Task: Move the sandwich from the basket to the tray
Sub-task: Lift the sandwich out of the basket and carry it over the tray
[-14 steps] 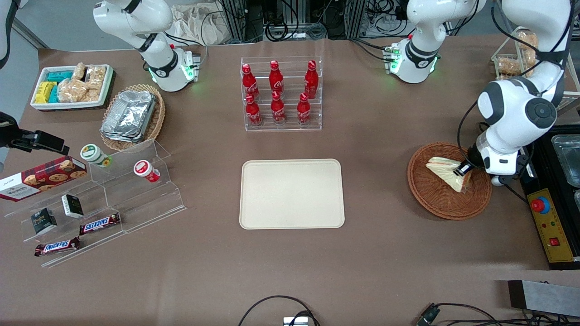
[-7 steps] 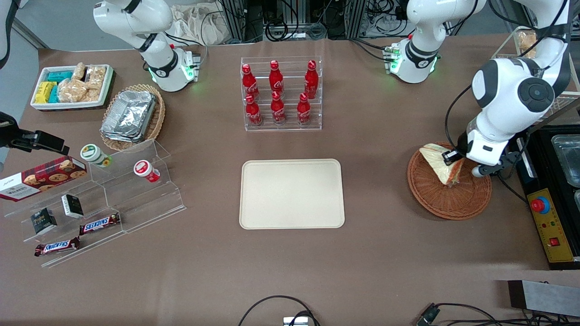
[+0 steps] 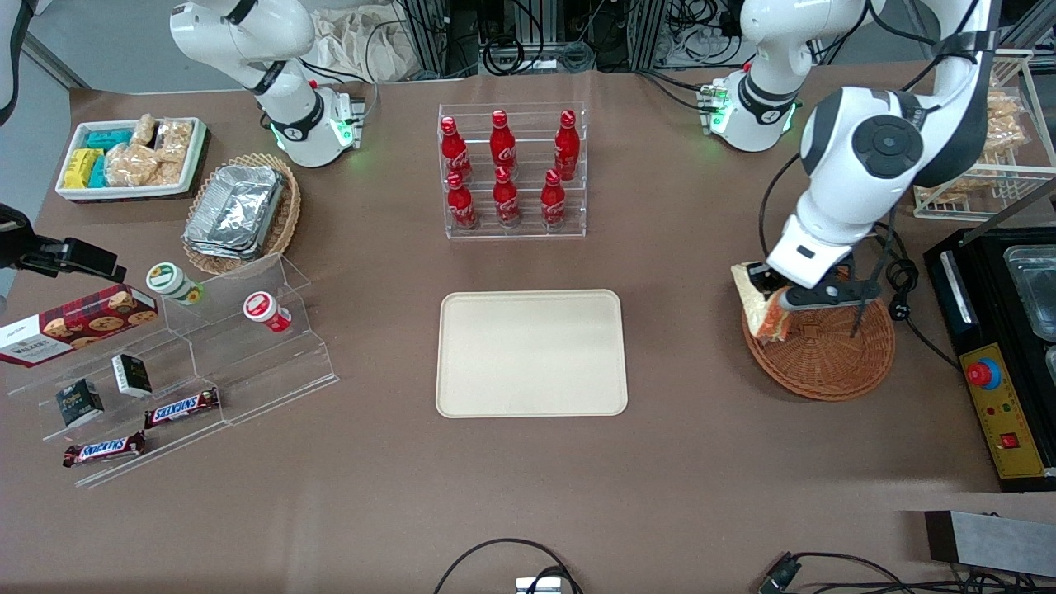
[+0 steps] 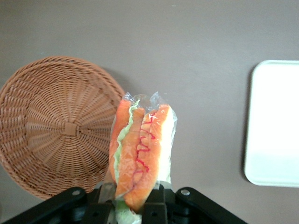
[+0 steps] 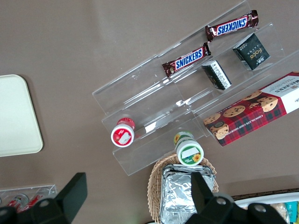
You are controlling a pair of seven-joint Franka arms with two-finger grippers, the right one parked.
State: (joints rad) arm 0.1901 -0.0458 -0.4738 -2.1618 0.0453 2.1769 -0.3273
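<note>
On the tabletop (image 3: 701, 462), a white bin (image 3: 132, 191) of snack packets lay toward the parked arm's end, with a tan basket of foil containers (image 3: 239, 213) beside it and a clear stepped stand (image 3: 206, 363) nearer the front camera. A rack of red bottles (image 3: 511, 169) stood mid-table. The tray (image 3: 531, 353) lay bare, nearer the camera than the rack. Toward the working arm's end, the gripper (image 3: 771, 293) hung above the basket's rim on the tray's side, clenched on the sandwich (image 3: 761, 307). The sandwich was lifted clear of the basket (image 3: 825, 351), its orange and green filling (image 4: 138, 149) showing at the cut edge in the wrist view, held between the gripper (image 4: 135, 205) fingers over the basket (image 4: 56, 126) edge and bare tabletop, well apart from the tray (image 4: 273, 123).
</note>
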